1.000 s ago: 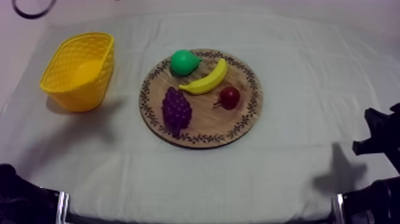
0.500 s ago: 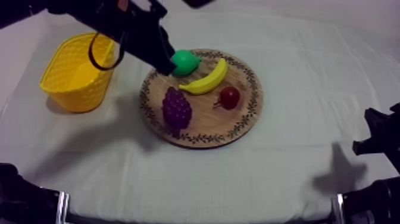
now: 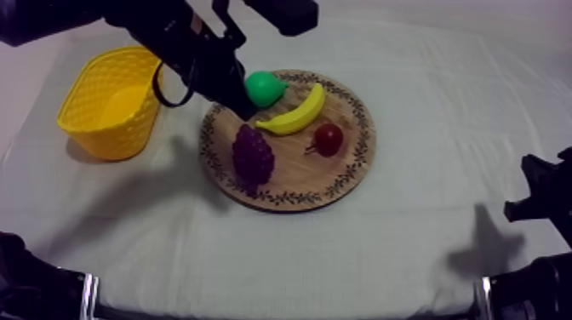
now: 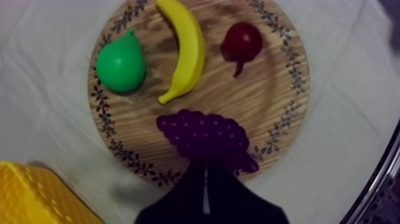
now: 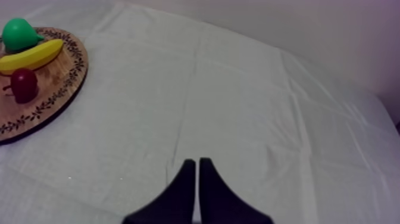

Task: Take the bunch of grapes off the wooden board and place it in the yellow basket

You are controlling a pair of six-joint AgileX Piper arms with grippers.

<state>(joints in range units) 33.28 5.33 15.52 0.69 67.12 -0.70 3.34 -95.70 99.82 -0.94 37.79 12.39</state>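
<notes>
Up above the table, the top view has the left arm reaching in from the upper left, its left gripper (image 3: 242,110) hanging over the rim of the wooden board (image 3: 294,180), just beside the pear (image 3: 264,88) and a little short of the bunch of grapes (image 3: 253,156). The grapes lie on the board's near-left part, with the banana (image 3: 296,112) and the small red fruit (image 3: 328,138) alongside. The yellow basket (image 3: 111,102) stands well apart at the left on the grey-white cloth (image 3: 408,247). The right gripper (image 3: 545,194) sits low at the right edge, and from here nobody can tell how its claw stands. On to the left wrist view: black fingers (image 4: 191,193) pressed together into a narrow wedge, nothing between them, the tip right at the edge of the grapes. The bunch is lying flat on the wood, pear, banana and red fruit beyond it, a corner of the basket off to the side. Right wrist view: fingers (image 5: 186,179) together too, a closed empty wedge over bare cloth, the board and its fruit well away.
</notes>
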